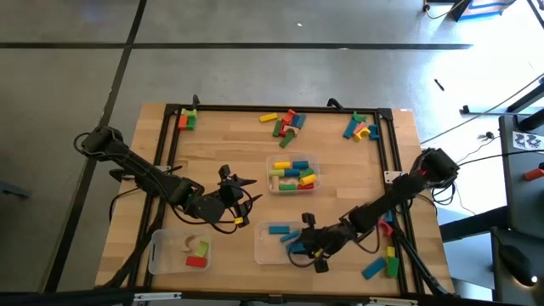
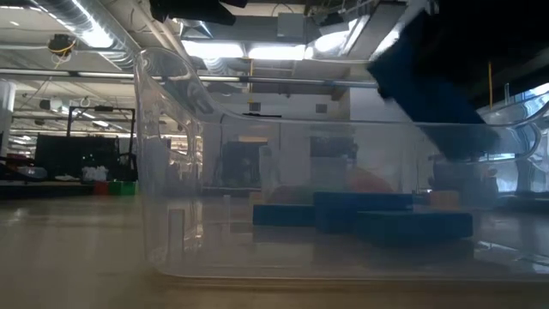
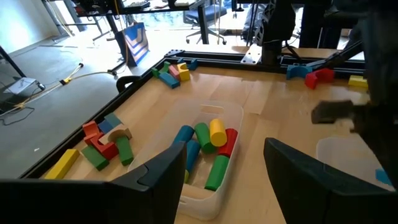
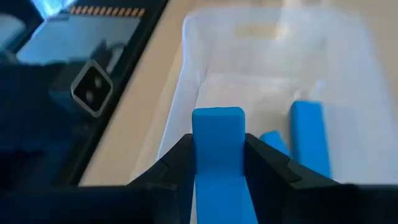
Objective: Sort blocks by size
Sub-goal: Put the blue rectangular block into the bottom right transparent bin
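Note:
My right gripper (image 1: 299, 246) is shut on a blue block (image 4: 217, 134) and hangs over the clear near-middle tray (image 1: 265, 248). Blue blocks (image 4: 308, 146) lie flat on that tray's floor, as the low view also shows (image 2: 360, 215). My left gripper (image 1: 234, 183) stands open with nothing between its fingers, left of the middle tray (image 3: 233, 115), which holds several coloured blocks (image 3: 211, 140). A third tray (image 1: 161, 255), near left, holds red, green and tan blocks. My right gripper pinches the blue block by its two long sides (image 4: 204, 162) between its two fingers. The fingers lie along the block, and its free end (image 4: 217, 118) sticks out past the fingertips. They slant down from the table's right side. The block is clear of the tray floor.
Loose blocks lie in heaps along the far edge, at the left (image 1: 187, 119), middle (image 1: 285, 123) and right (image 1: 361, 129), and by the near right corner (image 1: 382, 262). A black frame (image 1: 280, 109) borders the tabletop.

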Robot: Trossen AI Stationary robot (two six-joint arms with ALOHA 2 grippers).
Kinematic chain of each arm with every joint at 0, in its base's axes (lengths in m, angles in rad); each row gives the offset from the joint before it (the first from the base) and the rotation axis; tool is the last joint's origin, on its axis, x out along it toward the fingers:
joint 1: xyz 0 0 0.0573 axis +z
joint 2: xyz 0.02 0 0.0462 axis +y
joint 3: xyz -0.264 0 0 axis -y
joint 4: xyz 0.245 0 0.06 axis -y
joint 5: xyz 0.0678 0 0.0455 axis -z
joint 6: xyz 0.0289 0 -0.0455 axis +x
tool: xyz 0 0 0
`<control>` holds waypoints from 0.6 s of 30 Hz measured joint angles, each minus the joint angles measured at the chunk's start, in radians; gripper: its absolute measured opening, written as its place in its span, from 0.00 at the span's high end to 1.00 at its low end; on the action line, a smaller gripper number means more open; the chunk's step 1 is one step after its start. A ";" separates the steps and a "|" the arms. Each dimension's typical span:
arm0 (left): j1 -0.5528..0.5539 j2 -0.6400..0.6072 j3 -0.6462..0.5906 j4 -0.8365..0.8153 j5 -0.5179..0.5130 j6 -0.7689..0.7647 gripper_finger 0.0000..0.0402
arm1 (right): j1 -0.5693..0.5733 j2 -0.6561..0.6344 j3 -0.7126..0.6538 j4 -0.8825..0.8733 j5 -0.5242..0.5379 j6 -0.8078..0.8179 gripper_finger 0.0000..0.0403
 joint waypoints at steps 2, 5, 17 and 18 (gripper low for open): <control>0.000 0.000 0.000 0.000 0.000 -0.001 0.48 | 0.000 0.028 0.005 -0.003 -0.005 0.000 0.71; 0.000 0.000 0.000 -0.001 0.000 -0.001 0.48 | 0.000 0.045 0.007 0.001 -0.006 0.000 0.71; 0.000 0.000 0.000 -0.003 0.000 -0.003 0.48 | 0.000 0.049 0.008 0.003 -0.024 0.060 0.66; 0.000 0.000 0.000 -0.003 0.000 -0.003 0.48 | 0.000 0.049 0.008 0.003 -0.024 0.060 0.63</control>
